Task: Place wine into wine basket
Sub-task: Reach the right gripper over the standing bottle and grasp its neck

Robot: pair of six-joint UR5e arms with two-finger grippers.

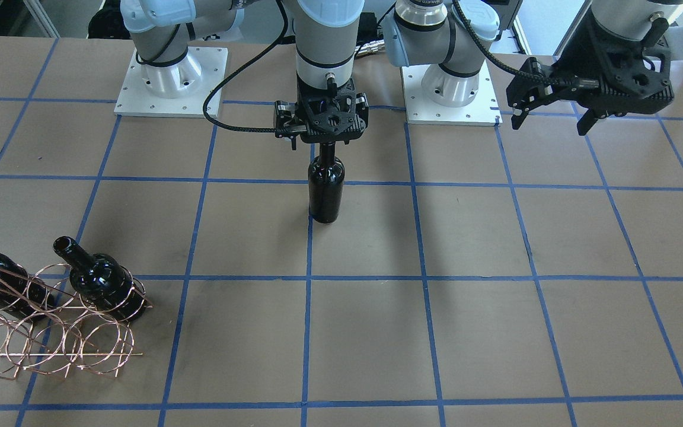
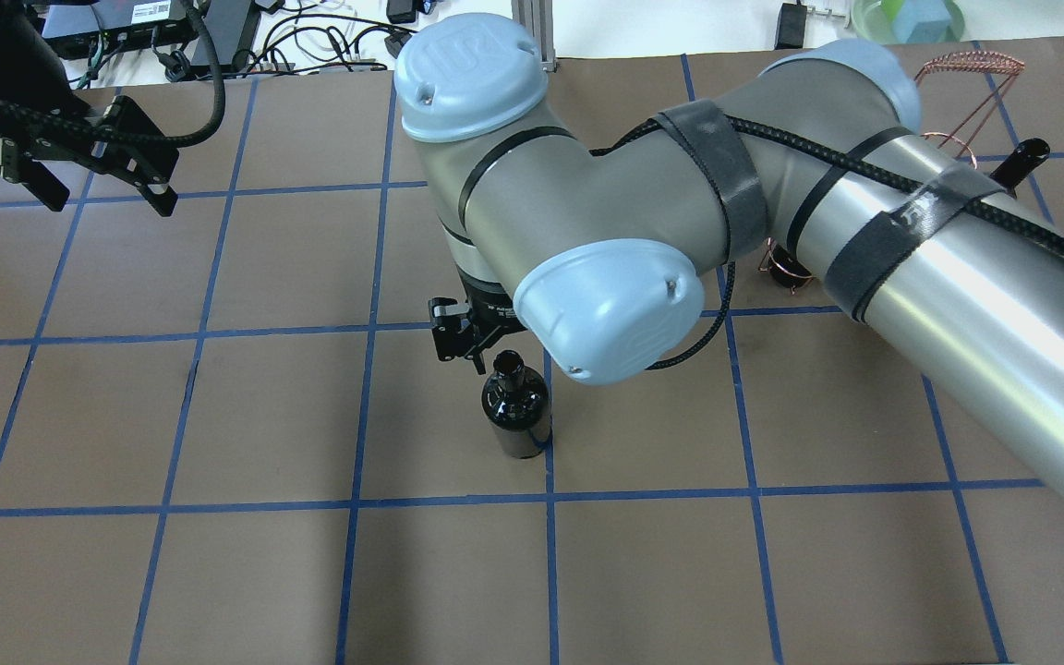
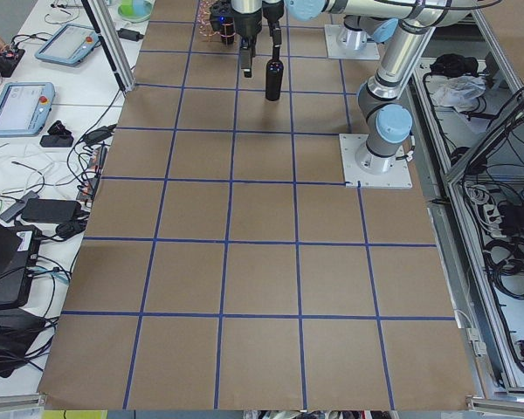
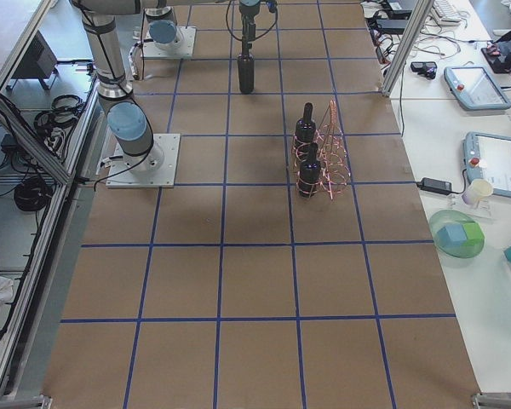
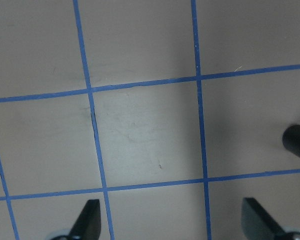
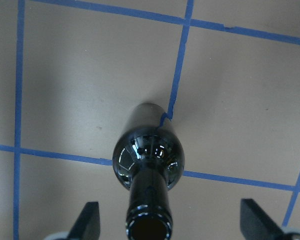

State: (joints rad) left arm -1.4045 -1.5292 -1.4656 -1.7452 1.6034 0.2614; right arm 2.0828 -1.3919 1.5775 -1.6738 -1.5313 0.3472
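Observation:
The wine (image 1: 325, 193) is a glossy near-black bottle standing upright on the brown table, near the middle. My right gripper (image 1: 325, 139) hangs right over it. In the right wrist view the neck and rim (image 6: 149, 220) sit between the two fingers (image 6: 89, 220), which stand wide apart and do not touch it. The bottle also shows in the overhead view (image 2: 515, 416). The copper wire wine basket (image 1: 51, 338) stands far off on my right side and holds two alike bottles (image 1: 101, 279). My left gripper (image 1: 555, 115) is open and empty, high over the table's left part.
Blue tape lines grid the table. The two arm bases (image 1: 169, 83) stand on white plates at the robot's edge. In the overhead view my right arm (image 2: 957, 268) hides most of the basket (image 2: 966, 69). A dark round object (image 5: 296, 142) shows at the left wrist view's right edge.

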